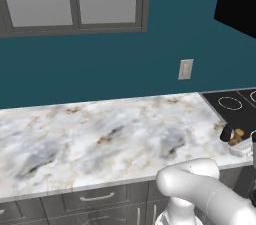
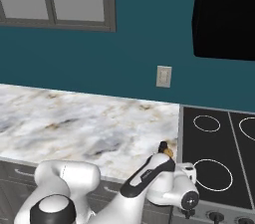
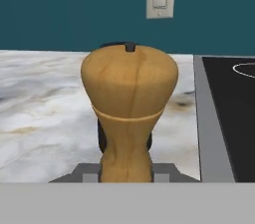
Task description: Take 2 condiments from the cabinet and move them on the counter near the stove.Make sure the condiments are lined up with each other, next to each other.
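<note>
Wooden mill (image 3: pixel 128 113): tan-orange, upright on the counter (image 1: pixel 100 134), close before the hand camera; in the left base view its top (image 1: pixel 239 132) shows at 4 o'clock, by the counter's front corner.
Black shaker (image 1: pixel 227 132): just beside the mill, on the side away from the stove; in the hand view its dark edge (image 3: pixel 101 136) peeks out directly behind the mill.
Gripper (image 3: pixel 127 173): low at 6 o'clock in the hand view, one finger on either side of the mill's base; whether it clasps the mill or stands free, I cannot tell.
Stove (image 2: pixel 219 153): black cooktop at 3 o'clock, bordering the counter near both condiments.
Wall light switch: on the teal wall (image 2: pixel 129 63), at 12 o'clock above the mill.
</note>
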